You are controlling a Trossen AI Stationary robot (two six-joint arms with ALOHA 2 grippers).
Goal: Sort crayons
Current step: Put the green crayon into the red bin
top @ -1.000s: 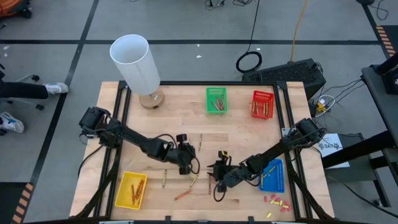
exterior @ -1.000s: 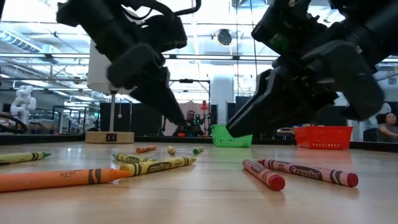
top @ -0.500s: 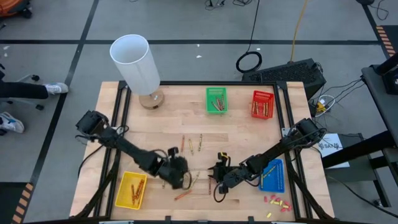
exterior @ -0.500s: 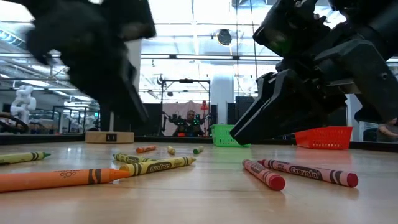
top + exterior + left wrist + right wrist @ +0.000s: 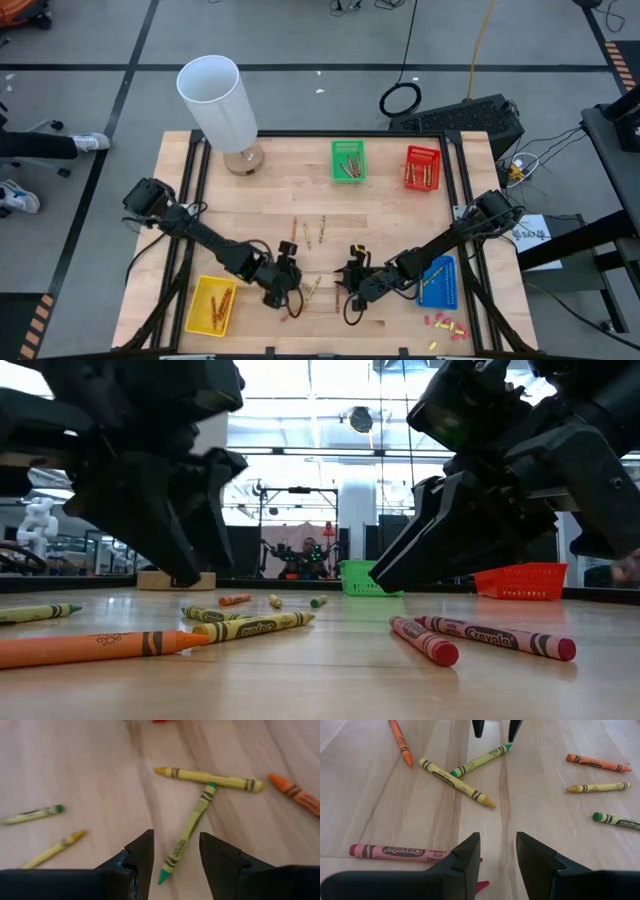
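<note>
From above, you have some crayons sorted into the green basket (image 5: 348, 161), red basket (image 5: 422, 167) and yellow basket (image 5: 211, 305); several lie loose on the desk (image 5: 290, 190) around both end effectors. Left wrist: left end effector (image 5: 175, 851) apart, empty, straddling a green-tipped crayon (image 5: 188, 832). Right wrist: right end effector (image 5: 497, 852) apart, empty, pink crayon (image 5: 402, 851) beside it.

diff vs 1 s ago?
The left gripper swung toward the table's front edge, from mid-table down to the loose crayons, and now hangs, jaws open, over a green-tipped crayon. Nothing was grasped or released. The right gripper, crayons and baskets stayed put.
</note>
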